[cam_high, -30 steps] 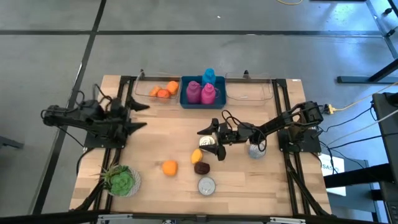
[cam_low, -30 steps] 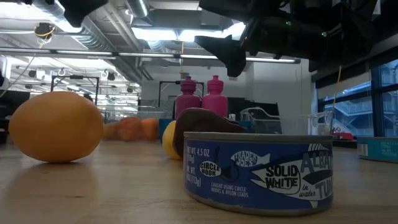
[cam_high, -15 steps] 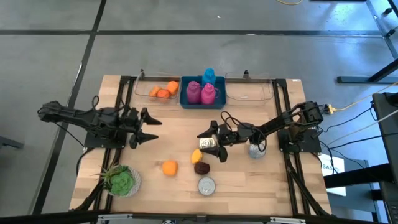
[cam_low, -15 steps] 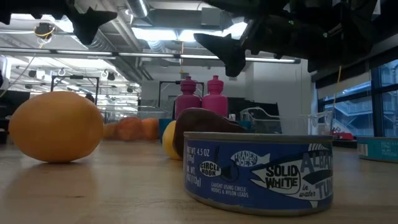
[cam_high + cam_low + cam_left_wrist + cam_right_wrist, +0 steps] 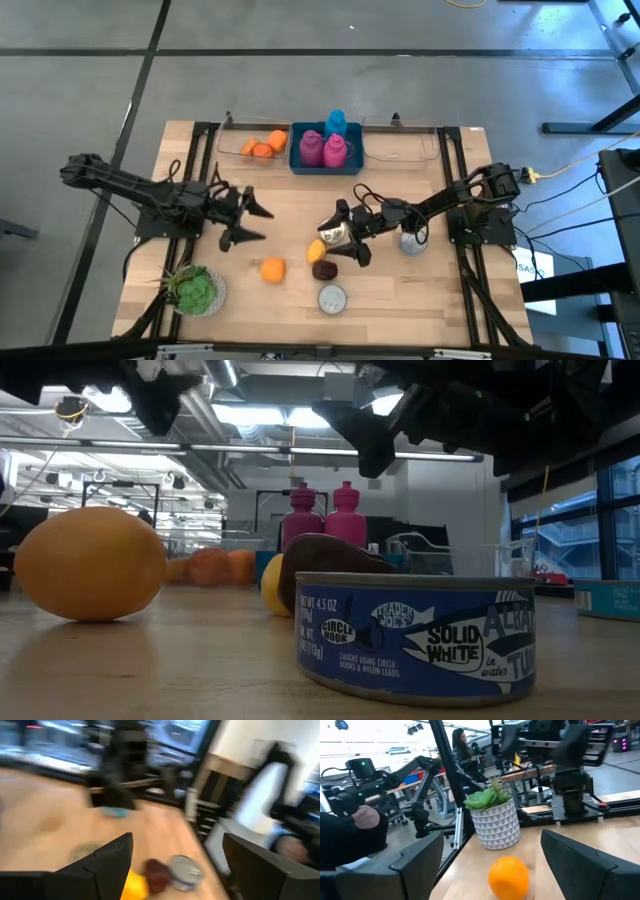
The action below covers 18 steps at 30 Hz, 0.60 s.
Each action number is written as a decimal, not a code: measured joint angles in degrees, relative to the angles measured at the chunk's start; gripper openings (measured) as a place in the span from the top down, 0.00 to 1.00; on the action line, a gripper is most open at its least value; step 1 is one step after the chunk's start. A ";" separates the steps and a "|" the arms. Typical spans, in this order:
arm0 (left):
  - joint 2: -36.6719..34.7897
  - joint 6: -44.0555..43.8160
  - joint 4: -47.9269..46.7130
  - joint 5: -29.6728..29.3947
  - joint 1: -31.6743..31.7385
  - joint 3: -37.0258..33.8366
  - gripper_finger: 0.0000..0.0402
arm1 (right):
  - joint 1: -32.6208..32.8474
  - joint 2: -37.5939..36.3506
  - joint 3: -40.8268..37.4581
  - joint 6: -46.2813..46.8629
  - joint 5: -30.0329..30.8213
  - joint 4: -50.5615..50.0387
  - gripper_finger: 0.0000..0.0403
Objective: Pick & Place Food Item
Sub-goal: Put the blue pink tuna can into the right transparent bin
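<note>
A blue tuna can (image 5: 415, 637) sits nearest the table's front edge, lying flat with its silver lid up (image 5: 332, 298). Just behind it lie a dark brown food piece (image 5: 324, 269) and a yellow lemon (image 5: 316, 250), close together; in the low view the brown piece (image 5: 325, 560) rises over the can's rim. To their left, apart from them, rests an orange (image 5: 272, 268), round and smooth, on bare wood. A green plant (image 5: 193, 290) in a white patterned pot stands at the front left corner.

The right gripper (image 5: 346, 238) hangs over a silver can just behind the lemon and the brown piece, its arm reaching in from the right side of the table. Its fingers (image 5: 585, 860) are spread wide and hold nothing; past them its wrist camera sees the orange (image 5: 508, 877) and the plant pot (image 5: 497, 822).

The left gripper (image 5: 252, 222) is stretched out from the left toward the middle of the table, above the wood, behind and left of the orange. Its fingers (image 5: 107, 862) stand apart with nothing between them.

Another silver can (image 5: 412, 241) sits by the right arm. At the far edge, a blue bin (image 5: 296, 158) holds two pink bottles (image 5: 322, 149) and a blue one (image 5: 336, 122); a clear tray (image 5: 228, 150) to its left holds oranges (image 5: 264, 146), and another clear tray (image 5: 400, 145) lies to its right.
</note>
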 joint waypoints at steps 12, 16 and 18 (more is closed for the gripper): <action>2.97 0.63 10.19 15.07 -3.80 0.02 0.26 | -0.07 0.00 0.00 -0.02 -0.57 -0.20 0.17; 3.22 0.63 9.42 14.93 -3.84 0.02 0.26 | -0.13 0.00 0.00 -0.02 -0.55 -0.24 0.17; 3.31 0.63 8.44 13.76 -3.85 0.02 0.26 | -0.17 0.00 0.00 -0.04 -0.38 -0.26 0.17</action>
